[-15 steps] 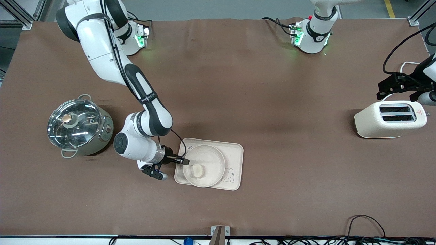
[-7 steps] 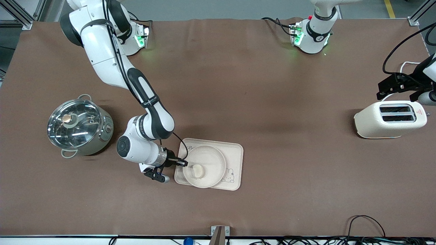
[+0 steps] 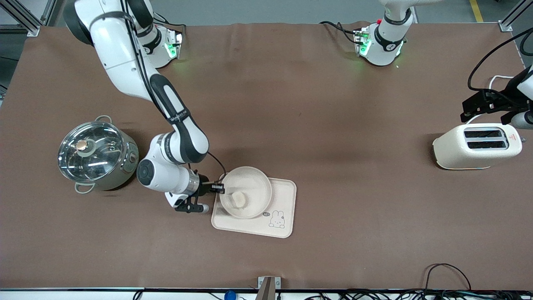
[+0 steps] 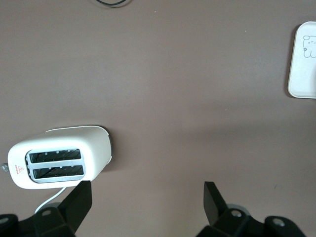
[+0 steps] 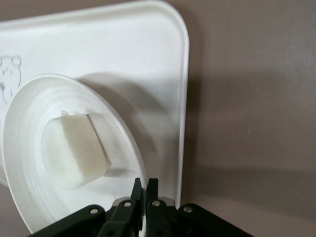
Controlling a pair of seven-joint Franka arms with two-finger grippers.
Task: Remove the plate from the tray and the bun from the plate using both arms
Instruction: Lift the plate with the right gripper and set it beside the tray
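The right gripper (image 3: 217, 188) is pinched tight on the plate's (image 3: 250, 185) rim at the edge toward the right arm's end of the table. The plate is tilted up above the tray (image 3: 283, 200), with the bun (image 3: 238, 198) in it. The left gripper (image 4: 148, 202) hangs with its fingers spread wide over bare table by the toaster (image 3: 476, 146), well apart from the bun, and waits.

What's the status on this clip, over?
Right gripper shut on plate rim, plate lifted above tray, bun aboard. Left gripper open, waiting above toaster. Nothing in the way.
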